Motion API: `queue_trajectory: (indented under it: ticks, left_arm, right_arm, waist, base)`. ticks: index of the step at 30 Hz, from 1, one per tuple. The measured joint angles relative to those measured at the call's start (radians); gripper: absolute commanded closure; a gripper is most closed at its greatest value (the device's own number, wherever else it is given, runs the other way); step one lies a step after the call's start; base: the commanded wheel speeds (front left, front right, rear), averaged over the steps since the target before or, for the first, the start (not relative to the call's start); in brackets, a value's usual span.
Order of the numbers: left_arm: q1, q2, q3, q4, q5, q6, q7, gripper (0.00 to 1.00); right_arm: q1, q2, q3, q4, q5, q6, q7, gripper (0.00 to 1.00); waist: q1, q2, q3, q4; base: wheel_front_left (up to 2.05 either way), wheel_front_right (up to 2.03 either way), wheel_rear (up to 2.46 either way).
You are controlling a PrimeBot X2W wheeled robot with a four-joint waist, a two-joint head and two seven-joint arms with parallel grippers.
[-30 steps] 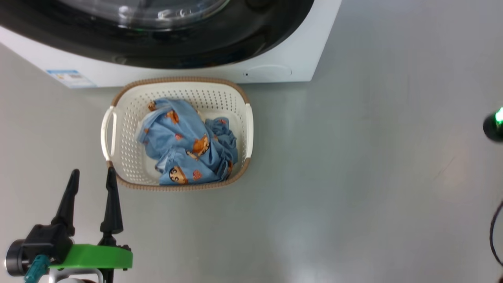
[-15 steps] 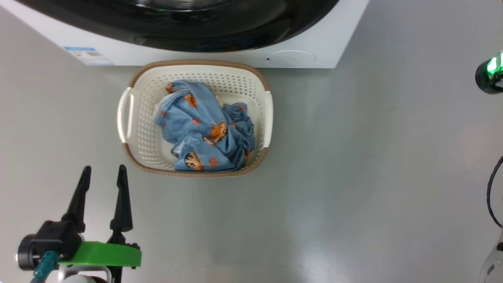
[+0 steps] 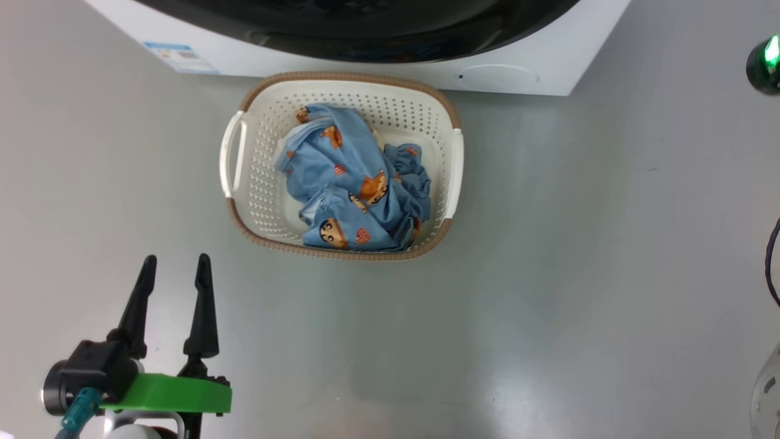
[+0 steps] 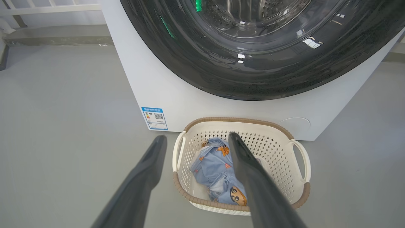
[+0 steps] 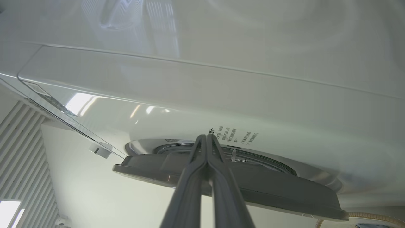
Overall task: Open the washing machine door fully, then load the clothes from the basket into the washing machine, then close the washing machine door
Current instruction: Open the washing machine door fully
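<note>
Glossy black, the washing machine door (image 5: 284,193) looks barely ajar from the washing machine (image 4: 177,95), so the right gripper (image 5: 207,139), fingers pressed together and empty at the door's rim, should hook behind that edge and sweep it wide, while the left gripper (image 3: 176,262) hangs spread open near the basket (image 3: 341,82) holding the clothes (image 3: 353,177).

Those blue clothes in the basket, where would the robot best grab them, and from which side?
Probably the heaped folds near the middle of the clothes, coming straight down from above. The basket walls close the bundle in on every side, only the top is open, and the crumpled ridges give the open left gripper fabric to pinch.
</note>
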Motion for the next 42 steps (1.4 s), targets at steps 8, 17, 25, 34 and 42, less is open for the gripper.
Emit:
queue_trajectory:
  ticks: [8, 17, 25, 34, 42]
  left_arm:
    - [0.000, 0.000, -0.011, -0.012, -0.011, 0.016, 0.000, 0.00]
    - [0.000, 0.000, -0.030, -0.012, -0.025, 0.016, 0.000, 0.00]
    - [0.000, -0.001, -0.038, -0.017, -0.033, 0.023, 0.000, 0.00]
    - [0.001, -0.002, -0.070, -0.026, -0.067, 0.036, 0.000, 0.00]
    - [0.007, -0.002, -0.071, -0.040, -0.083, 0.051, 0.000, 0.00]
  right_arm:
    - [-0.051, 0.000, 0.048, 0.004, -0.012, 0.000, 0.007, 1.00]
    - [-0.070, -0.006, 0.069, 0.021, -0.016, 0.000, 0.010, 1.00]
    - [-0.089, -0.026, 0.081, 0.036, -0.018, 0.000, 0.018, 1.00]
    - [-0.113, -0.051, 0.086, 0.047, -0.018, 0.000, 0.018, 1.00]
    - [-0.113, -0.054, 0.093, 0.047, -0.017, 0.000, 0.017, 1.00]
  waist:
    - [0.0000, 0.0000, 0.021, 0.030]
    - [0.0000, 0.0000, 0.017, 0.063]
    - [0.0000, 0.0000, 0.013, 0.099]
    - [0.0000, 0.0000, 0.019, 0.138]
    - [0.0000, 0.0000, 0.025, 0.160]
  base:
    - [0.00, 0.00, 0.00]
    - [0.00, 0.00, 0.00]
    - [0.00, 0.00, 0.00]
    - [0.00, 0.00, 0.00]
    - [0.00, 0.00, 0.00]
